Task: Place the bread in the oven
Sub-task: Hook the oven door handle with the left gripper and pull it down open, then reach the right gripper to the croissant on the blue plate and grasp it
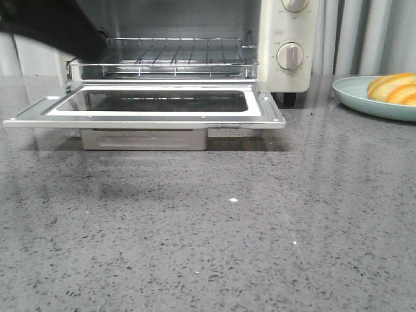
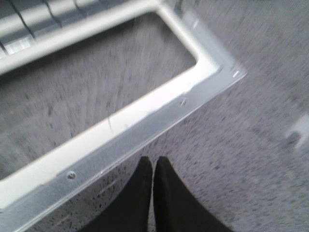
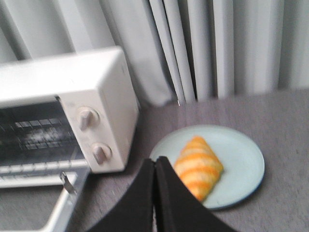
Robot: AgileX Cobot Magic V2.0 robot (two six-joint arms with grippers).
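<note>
On the pale blue-green plate at your right lies the bread, striped orange and cream, flat on its underside, one tapered end toward the grey curtain. Front view catches only its left part at the frame edge. Plate sits on the speckled grey countertop, near the oven but apart from it, on the knob side. Oven door is dropped fully open, lying level; wire rack inside, bare. Two round knobs on its right face.

Your right gripper hangs above the counter between oven and plate, fingers pressed together, nothing between them. Your left gripper hovers just off the door's front corner, fingers likewise closed and empty; that view is motion-blurred. Left arm shows dark against the oven's upper left.
</note>
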